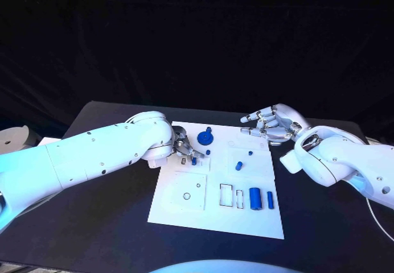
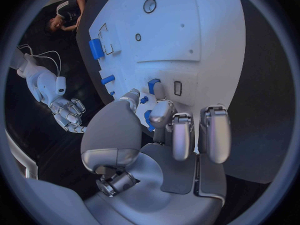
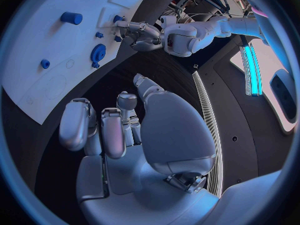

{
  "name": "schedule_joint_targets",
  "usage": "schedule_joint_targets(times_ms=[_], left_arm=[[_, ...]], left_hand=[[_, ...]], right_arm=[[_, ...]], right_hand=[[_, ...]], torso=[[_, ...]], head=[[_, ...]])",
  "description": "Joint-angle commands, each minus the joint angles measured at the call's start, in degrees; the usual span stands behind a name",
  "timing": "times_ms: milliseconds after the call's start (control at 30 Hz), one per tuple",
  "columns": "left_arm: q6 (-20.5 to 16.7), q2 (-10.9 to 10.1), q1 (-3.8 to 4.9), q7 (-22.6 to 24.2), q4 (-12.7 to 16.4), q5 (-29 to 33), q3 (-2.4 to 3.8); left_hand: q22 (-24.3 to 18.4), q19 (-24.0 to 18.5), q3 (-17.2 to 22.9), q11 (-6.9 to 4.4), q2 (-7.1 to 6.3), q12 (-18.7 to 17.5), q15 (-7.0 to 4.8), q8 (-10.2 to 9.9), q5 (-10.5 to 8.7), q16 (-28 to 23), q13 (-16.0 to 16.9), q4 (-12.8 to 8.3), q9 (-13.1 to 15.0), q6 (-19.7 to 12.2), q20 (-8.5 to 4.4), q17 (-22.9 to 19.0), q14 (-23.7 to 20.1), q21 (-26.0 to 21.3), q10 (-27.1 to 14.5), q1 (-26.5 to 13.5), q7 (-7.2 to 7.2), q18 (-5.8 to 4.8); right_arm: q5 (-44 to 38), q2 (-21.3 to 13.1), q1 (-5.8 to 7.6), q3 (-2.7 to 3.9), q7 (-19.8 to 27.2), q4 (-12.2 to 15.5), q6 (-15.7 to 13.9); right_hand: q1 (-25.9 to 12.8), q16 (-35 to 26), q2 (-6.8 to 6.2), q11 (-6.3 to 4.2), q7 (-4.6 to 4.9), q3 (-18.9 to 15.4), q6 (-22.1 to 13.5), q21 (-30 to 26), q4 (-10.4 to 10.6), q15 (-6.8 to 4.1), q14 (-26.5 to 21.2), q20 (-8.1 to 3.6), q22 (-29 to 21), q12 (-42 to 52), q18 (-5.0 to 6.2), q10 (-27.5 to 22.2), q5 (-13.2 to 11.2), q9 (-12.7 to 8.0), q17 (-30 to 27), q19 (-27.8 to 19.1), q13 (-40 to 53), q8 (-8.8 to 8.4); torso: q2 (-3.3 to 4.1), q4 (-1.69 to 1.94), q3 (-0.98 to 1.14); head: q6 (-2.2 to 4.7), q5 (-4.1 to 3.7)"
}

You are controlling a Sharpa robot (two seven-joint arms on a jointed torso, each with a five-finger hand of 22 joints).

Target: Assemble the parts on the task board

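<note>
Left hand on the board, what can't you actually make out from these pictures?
- Whether the left hand grips the small blue part or only touches it: in the head view the fingers cover it, and in the left wrist view the fingers overlap the part.
- The slot under that part: hidden by the hand.
- The task board outlines: too small in the head view to tell their depth.

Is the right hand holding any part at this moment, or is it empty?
Empty. The right hand hovers off the task board edge with fingers loosely curled and nothing between them; the right wrist view shows its palm bare.
</note>
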Motion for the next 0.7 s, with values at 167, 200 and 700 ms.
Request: schedule_joint_targets(times_ms=[167, 200, 700], left_arm=[[-0.9, -1.0, 0.88, -1.2, 2.0, 1.6, 1.23], [-0.3, -1.2, 1.12, -1.3, 2.2, 1.9, 1.46], [6.1, 1.8, 6.90, 2.2, -10.2, 4.1, 1.91]], left_hand=[[11.2, 4.0, -1.1, 0.13, 0.70, -0.1, -0.45, -0.4, -0.34, 0.2, -0.2, -0.1, -0.1, 0.3, -0.27, 15.1, 6.1, -0.2, 0.3, 0.2, 0.06, -1.02], [11.1, 4.0, -1.4, 0.15, 0.81, -0.3, -0.44, -0.4, -0.31, 0.2, -0.4, -0.1, -0.1, 0.3, -0.26, 15.1, 6.1, -0.4, 0.2, 0.4, 0.08, -0.97], [3.9, 0.3, -5.2, 3.69, 2.80, -13.0, 2.40, -6.8, 0.84, 0.2, -15.1, -0.1, -4.3, -7.9, 2.15, 15.1, 6.1, -8.3, -9.4, 8.8, 4.22, 1.14]], right_arm=[[-0.3, 0.1, -0.06, 0.00, 0.1, -0.1, 0.5], [-0.3, 0.1, -0.06, 0.00, 0.1, -0.2, 0.5], [-0.3, 0.3, -0.07, -0.02, 0.1, -0.6, 0.1]], right_hand=[[-0.5, -0.3, -0.04, -0.01, 0.16, -0.2, -0.3, -0.3, 0.0, 0.22, 3.0, -0.18, 0.0, -0.2, 0.82, -0.2, 0.3, 0.0, 3.0, 0.0, 0.0, -0.09], [-0.5, -0.3, -0.04, -0.01, 0.16, -0.2, -0.3, -0.3, 0.0, 0.22, 3.0, -0.18, 0.0, -0.2, 0.82, -0.2, 0.3, 0.0, 3.0, 0.0, 0.0, -0.09], [-0.5, -0.4, -0.05, -0.01, 0.16, -0.3, -0.3, -0.3, 0.0, 0.22, 3.0, -0.18, -0.1, -0.2, 0.82, -0.2, 0.3, 0.0, 3.0, 0.0, -0.1, -0.09]], torso=[[0.05, -0.07, 0.03], [0.07, -0.12, 0.03], [0.08, 0.19, 0.08]], head=[[0.31, 0.08], [0.39, 0.02], [1.04, 0.02]])
